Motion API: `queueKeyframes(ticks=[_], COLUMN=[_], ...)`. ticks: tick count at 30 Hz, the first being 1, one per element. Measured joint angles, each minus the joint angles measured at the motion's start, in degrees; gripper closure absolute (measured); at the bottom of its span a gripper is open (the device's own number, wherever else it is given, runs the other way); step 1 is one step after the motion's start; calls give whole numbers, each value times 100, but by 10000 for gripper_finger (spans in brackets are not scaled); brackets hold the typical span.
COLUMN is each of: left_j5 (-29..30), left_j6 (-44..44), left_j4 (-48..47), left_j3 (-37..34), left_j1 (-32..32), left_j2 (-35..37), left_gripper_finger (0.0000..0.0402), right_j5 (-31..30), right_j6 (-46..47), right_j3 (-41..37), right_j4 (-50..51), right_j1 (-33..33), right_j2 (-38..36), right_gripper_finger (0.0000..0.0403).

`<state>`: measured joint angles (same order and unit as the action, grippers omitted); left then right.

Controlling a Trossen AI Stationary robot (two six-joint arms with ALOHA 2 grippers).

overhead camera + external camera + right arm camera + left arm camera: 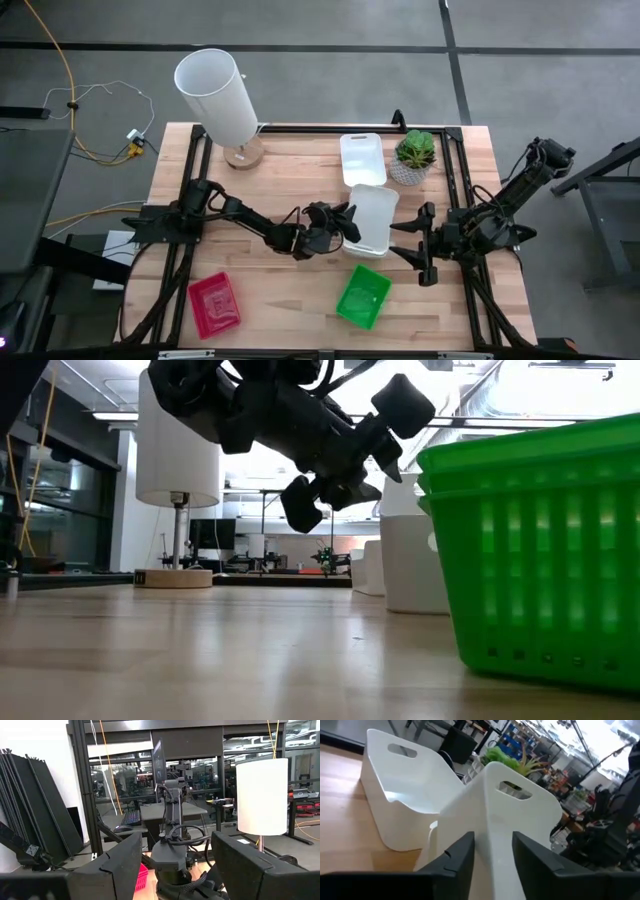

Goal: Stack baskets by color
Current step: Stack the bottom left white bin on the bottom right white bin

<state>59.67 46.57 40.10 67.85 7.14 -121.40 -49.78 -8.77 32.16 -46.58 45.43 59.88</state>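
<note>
A white basket (372, 220) rests in another mid-table, and a third white basket (362, 158) stands just beyond it. My left gripper (340, 225) is at the nearer basket's left wall. Its fingers are apart, one on either side of that wall (492, 837). A green basket (363, 296) stands toward the near edge; the low view shows two green rims (520, 470), one above the other. A red basket (214, 303) lies near the front left. My right gripper (418, 245) hangs open to the right of the white baskets and holds nothing (175, 865). My left gripper has one finger inside the nearer white basket and one outside, astride the rim of its left wall (492, 810). It comes in about level from the table's left. I cannot tell whether the fingers (462, 855) touch the wall. The basket sits in another white basket, which stands on the table.
A tall white cylinder on a round wooden foot (218, 95) stands at the far left. A small potted plant (414, 155) sits at the far right beside the farther white basket. Bare wood lies between the red and green baskets.
</note>
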Motion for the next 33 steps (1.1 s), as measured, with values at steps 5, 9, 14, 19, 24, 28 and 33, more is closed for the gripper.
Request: queueKeyframes(ticks=[5,9,14,19,24,28,33], left_j5=[-106,-329,-425,-567,-1435,-1240,-424], left_j6=[-503,-1180,-2386,-3211,-3325,-3358,-3596], left_j4=[-7,8,-276,-1853,-4054,-4361,-3444], left_j3=[-8,-8,-9,-7,-116,-848,-2308], left_j1=[46,108,283,613,1153,1745,2397], left_j2=[41,364,968,2059,3309,4231,5524], left_gripper_finger=[249,232,217,213,213,213,213], right_j5=[0,-2,-336,-769,-1401,-1511,-1363], right_j6=[103,126,169,281,572,1046,1395], right_j3=[0,0,0,2,2,2,40], right_j4=[118,130,164,521,1315,2106,2903], right_j1=[-3,-4,-2,-4,-92,-372,-884], right_j2=[0,-1,-2,-2,0,0,-2], right_gripper_finger=[176,176,176,176,176,176,176])
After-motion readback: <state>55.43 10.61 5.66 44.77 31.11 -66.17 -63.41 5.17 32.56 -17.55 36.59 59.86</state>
